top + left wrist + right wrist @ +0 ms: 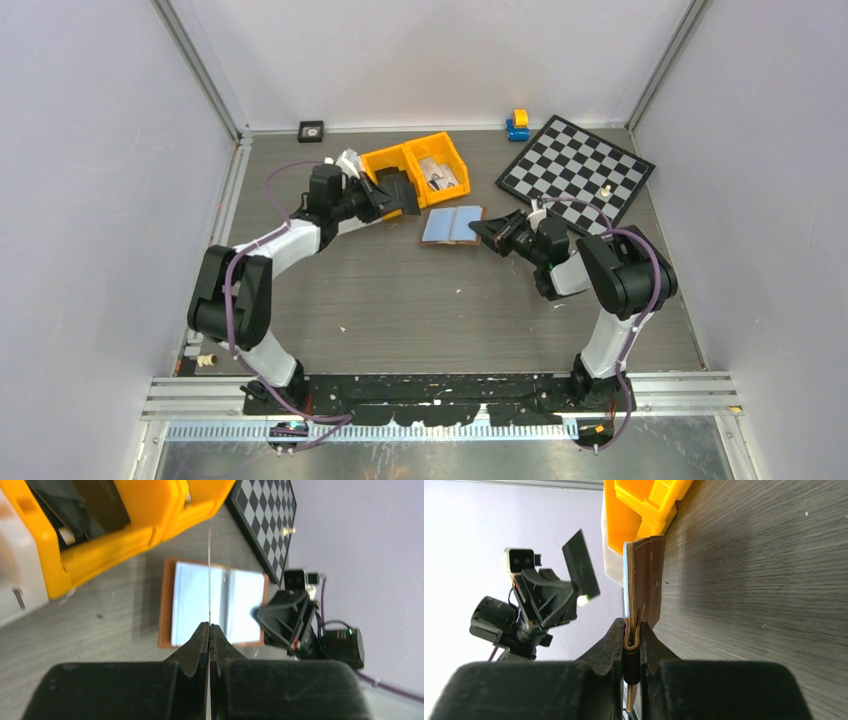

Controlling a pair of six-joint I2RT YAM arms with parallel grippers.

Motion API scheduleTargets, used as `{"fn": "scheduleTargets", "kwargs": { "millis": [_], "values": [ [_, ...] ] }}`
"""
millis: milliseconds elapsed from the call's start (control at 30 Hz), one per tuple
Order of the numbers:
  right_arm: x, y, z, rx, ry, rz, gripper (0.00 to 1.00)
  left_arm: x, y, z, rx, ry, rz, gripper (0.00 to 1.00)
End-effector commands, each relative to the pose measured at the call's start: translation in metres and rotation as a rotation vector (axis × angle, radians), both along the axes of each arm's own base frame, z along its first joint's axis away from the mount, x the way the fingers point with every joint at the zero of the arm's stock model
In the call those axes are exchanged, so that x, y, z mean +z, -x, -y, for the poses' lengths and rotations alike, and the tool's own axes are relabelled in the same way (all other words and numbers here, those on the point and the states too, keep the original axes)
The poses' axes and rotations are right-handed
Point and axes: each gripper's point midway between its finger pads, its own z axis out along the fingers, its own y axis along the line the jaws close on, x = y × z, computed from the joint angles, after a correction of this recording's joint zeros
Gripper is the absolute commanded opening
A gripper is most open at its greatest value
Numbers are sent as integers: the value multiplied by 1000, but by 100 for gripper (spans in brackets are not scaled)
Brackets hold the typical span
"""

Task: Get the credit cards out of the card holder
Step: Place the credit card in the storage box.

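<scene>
The card holder (452,224) is held open above the table, reddish-brown outside and pale blue inside. My right gripper (488,230) is shut on its right edge; the right wrist view shows the leather flap (646,575) clamped between the fingers of that gripper (632,632). My left gripper (404,200) hovers by the front of the yellow bin, left of the holder. It is shut on one of the credit cards (209,570), seen edge-on as a thin line above the open holder (190,605). From the right wrist this card (580,565) looks dark.
A yellow two-compartment bin (400,158) stands behind the holder, with pale card-like pieces (438,175) in its right compartment. A chessboard (577,172) lies at the back right with a blue and yellow toy (517,125) beyond it. A small black square (311,130) sits at the back wall.
</scene>
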Motion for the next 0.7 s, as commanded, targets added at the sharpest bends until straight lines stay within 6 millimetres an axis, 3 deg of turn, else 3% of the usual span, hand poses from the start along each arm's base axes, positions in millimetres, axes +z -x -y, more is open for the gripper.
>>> {"fn": "scheduleTargets", "kwargs": {
  "millis": [0, 367, 667],
  "values": [
    [26, -5, 7, -42, 20, 107, 1, 8, -38, -7, 85, -40, 37, 0],
    [28, -3, 10, -64, -15, 110, 0, -8, -91, -24, 178, -230, 31, 0],
    [30, -1, 11, -75, -44, 113, 1, -23, -125, -35, 209, -206, -14, 0]
  ]
}}
